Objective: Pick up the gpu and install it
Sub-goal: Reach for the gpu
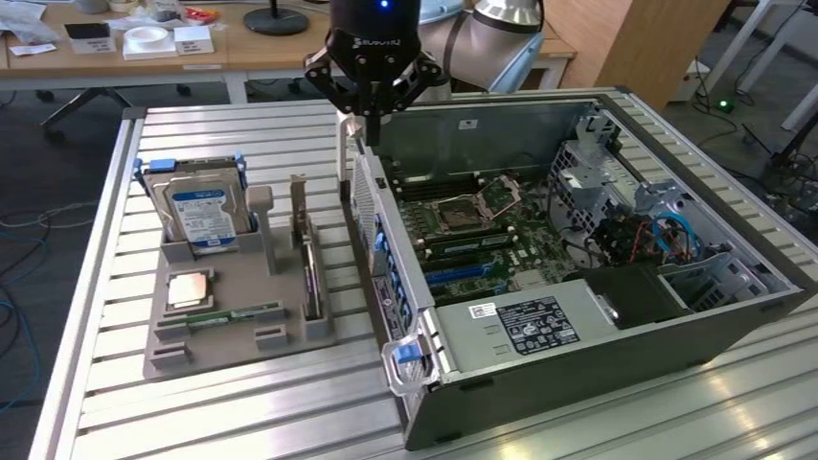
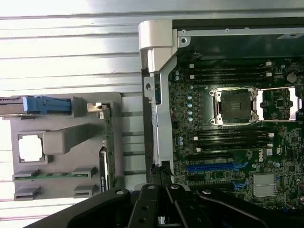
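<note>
Right now I see the gripper (image 1: 368, 123) hanging over the rear wall of the case (image 1: 576, 355), at the end far from the blue latch; its fingers are drawn together to a point and clamp nothing. On the wrist view the gripper (image 2: 159, 175) sits right at that wall, with the motherboard (image 2: 228, 152) on one side and the holder (image 2: 61, 137) on the other.

The gpu (image 1: 309, 264) is not yet picked up; it stands on edge in a slot of the grey holder (image 1: 230, 335), along the holder's side nearest the case, well apart from the gripper. On the wrist view I read the gpu (image 2: 106, 142) as a thin strip seen from above.

The holder also carries a hard drive (image 1: 202, 206) upright at the end towards the exterior view's top, a cpu (image 1: 190, 287) lying flat in the middle, and a memory stick (image 1: 237, 313) lying just beside the cpu; holder and case both rest on the slatted table (image 1: 256, 134).

Inside the open case the motherboard (image 1: 486, 240) lies bare; the socket (image 1: 458, 216) has its frame lifted, and a blue slot (image 2: 216, 167) holds no card.
</note>
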### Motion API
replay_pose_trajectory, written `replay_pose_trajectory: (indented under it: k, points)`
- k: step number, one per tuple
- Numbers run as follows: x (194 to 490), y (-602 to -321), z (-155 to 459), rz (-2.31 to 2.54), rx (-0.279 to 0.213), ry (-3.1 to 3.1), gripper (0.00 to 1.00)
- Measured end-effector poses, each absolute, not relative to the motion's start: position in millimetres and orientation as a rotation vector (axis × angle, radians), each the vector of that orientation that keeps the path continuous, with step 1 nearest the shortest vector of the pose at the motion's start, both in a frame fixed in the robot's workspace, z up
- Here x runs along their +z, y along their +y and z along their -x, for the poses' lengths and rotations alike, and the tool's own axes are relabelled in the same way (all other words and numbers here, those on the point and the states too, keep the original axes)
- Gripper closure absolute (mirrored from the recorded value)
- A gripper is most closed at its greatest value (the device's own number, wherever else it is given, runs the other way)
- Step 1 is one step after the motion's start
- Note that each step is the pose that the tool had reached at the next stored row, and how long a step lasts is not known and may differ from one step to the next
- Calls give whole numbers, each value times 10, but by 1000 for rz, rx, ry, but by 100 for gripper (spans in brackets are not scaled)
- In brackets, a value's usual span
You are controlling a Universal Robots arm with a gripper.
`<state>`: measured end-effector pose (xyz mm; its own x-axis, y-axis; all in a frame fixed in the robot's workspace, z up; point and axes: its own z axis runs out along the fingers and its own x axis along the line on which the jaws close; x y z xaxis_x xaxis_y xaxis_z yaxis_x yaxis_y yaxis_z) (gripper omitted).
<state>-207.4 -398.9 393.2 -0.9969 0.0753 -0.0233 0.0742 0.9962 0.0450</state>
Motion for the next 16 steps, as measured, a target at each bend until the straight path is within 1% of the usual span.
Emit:
replay_pose_trajectory:
  k: [16]
  points:
    - [3933, -3988, 2104, -117, 69, 3114, 89]
